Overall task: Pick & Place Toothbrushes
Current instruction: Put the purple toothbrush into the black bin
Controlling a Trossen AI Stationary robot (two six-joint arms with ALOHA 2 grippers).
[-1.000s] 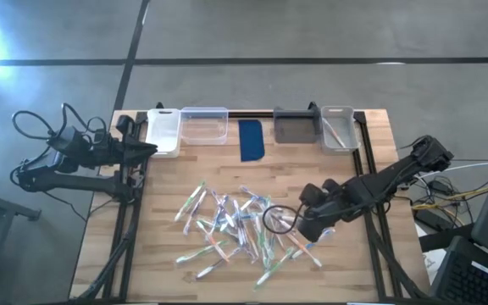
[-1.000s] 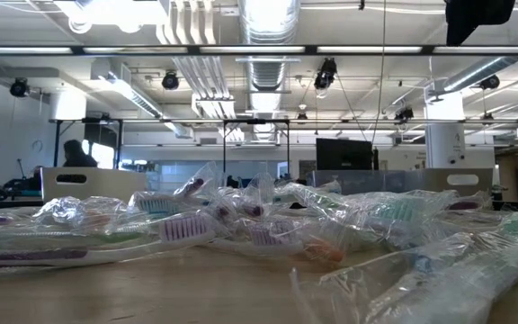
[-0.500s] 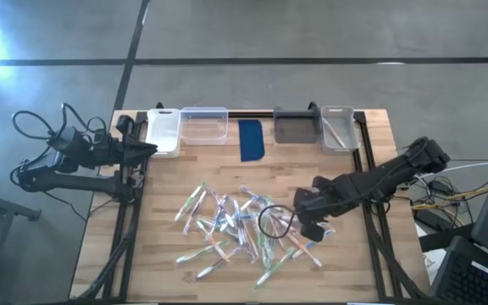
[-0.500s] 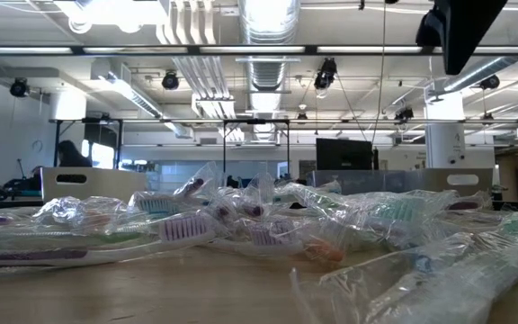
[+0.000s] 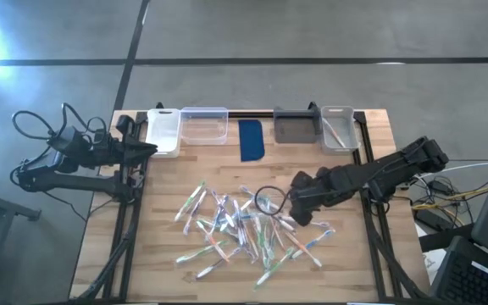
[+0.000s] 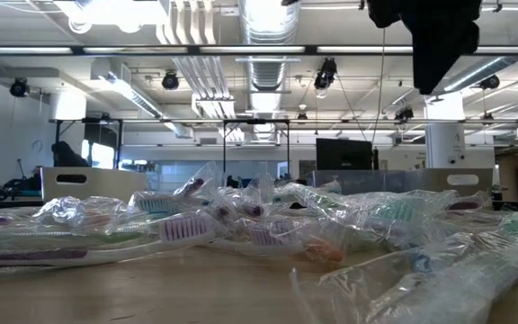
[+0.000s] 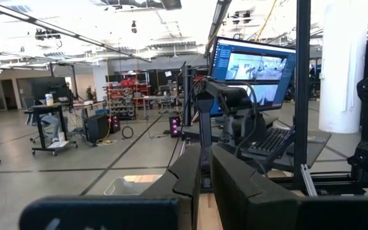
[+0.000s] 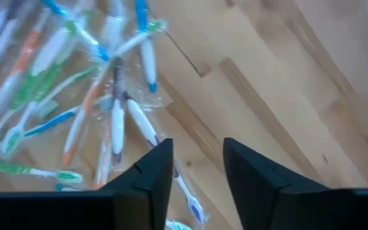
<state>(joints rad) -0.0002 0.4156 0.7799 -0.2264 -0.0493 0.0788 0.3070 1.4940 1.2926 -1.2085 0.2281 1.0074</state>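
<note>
Several wrapped toothbrushes (image 5: pixel 240 229) lie in a loose heap on the wooden table's middle, with white, blue, green and orange handles (image 8: pixel 117 121). My right gripper (image 5: pixel 291 210) hangs above the heap's right edge, pointing steeply down. It is open (image 8: pixel 198 172), with nothing between the fingers. In the low view it shows as a dark shape (image 6: pixel 430 54) high above the wrappers (image 6: pixel 268 225). My left gripper (image 5: pixel 146 148) waits off the table's far left corner, held level and shut (image 7: pixel 206 182).
Along the far edge stand a white bin (image 5: pixel 163 131), a clear bin (image 5: pixel 203 125), a dark blue pad (image 5: pixel 251 140), a grey bin (image 5: pixel 292 127) and a clear bin (image 5: pixel 337 127) holding a toothbrush. Bare wood (image 5: pixel 346 263) lies right of the heap.
My right gripper has moved slightly toward the table's far edge, staying above the heap's right edge. It has also come lower into the low view. The toothbrushes have not moved.
</note>
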